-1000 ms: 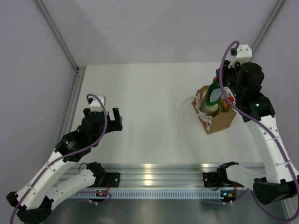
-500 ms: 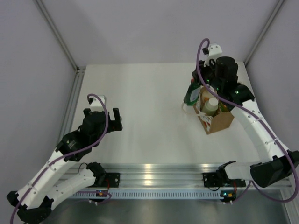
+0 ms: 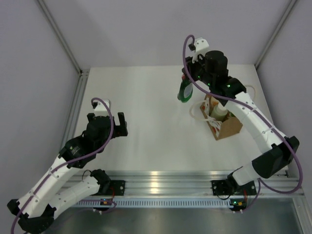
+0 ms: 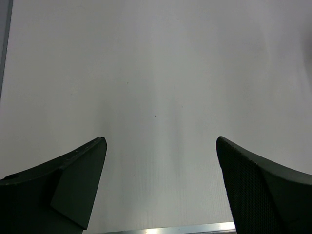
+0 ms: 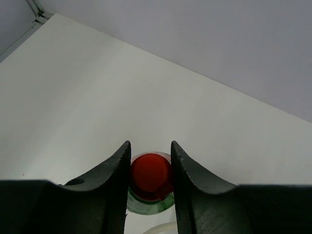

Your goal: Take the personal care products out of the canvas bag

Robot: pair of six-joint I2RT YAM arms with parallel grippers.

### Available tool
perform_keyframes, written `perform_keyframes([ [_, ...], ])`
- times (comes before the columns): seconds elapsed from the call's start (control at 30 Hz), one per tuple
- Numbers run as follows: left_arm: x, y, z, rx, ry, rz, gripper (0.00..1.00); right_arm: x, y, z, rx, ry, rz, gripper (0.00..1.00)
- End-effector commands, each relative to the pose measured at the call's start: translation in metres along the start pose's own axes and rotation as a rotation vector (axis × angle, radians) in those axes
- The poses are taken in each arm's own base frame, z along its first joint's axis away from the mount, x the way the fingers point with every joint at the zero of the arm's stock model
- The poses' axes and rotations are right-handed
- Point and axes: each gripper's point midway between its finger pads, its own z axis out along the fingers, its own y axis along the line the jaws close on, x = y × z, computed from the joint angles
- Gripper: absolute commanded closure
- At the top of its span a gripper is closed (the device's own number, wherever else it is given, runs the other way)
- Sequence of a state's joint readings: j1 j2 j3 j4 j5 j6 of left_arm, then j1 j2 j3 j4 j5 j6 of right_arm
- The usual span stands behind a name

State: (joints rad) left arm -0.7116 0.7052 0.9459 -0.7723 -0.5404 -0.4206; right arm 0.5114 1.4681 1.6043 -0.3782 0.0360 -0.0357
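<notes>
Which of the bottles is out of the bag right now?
The dark green bottle, held by its red cap in the right gripper, left of the canvas bag; the other bottles in view sit inside.

The overhead camera sits high behind the arm bases and looks down and forward, from well away, over the whole desk [image 3: 146, 102], both arms and the walls. The left wrist camera sits close behind the left pincer [image 4: 161, 141] and faces down at a bare patch of that desk. The right wrist camera looks out between the fingers of the right pincer [image 5: 150, 145] toward the desk's far left corner and the back wall [image 5: 219, 39]. It shares the dark green bottle [image 3: 185, 91] with the overhead view.
</notes>
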Motion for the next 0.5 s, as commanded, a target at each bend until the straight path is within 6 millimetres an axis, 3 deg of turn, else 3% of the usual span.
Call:
perform_keyframes([
  [0.0,-0.003,0.001,0.001,-0.011,-0.016,-0.013,0.02,-0.092,0.02,-0.004,-0.042,-0.303,-0.033,1.0],
  [0.3,-0.004,0.001,0.002,-0.014,-0.019,-0.014,0.02,-0.075,0.059,0.043,-0.119,-0.342,-0.04,1.0],
  [0.47,-0.005,0.002,0.0,-0.015,-0.025,-0.019,0.02,-0.049,0.085,0.069,-0.179,-0.366,-0.046,1.0],
])
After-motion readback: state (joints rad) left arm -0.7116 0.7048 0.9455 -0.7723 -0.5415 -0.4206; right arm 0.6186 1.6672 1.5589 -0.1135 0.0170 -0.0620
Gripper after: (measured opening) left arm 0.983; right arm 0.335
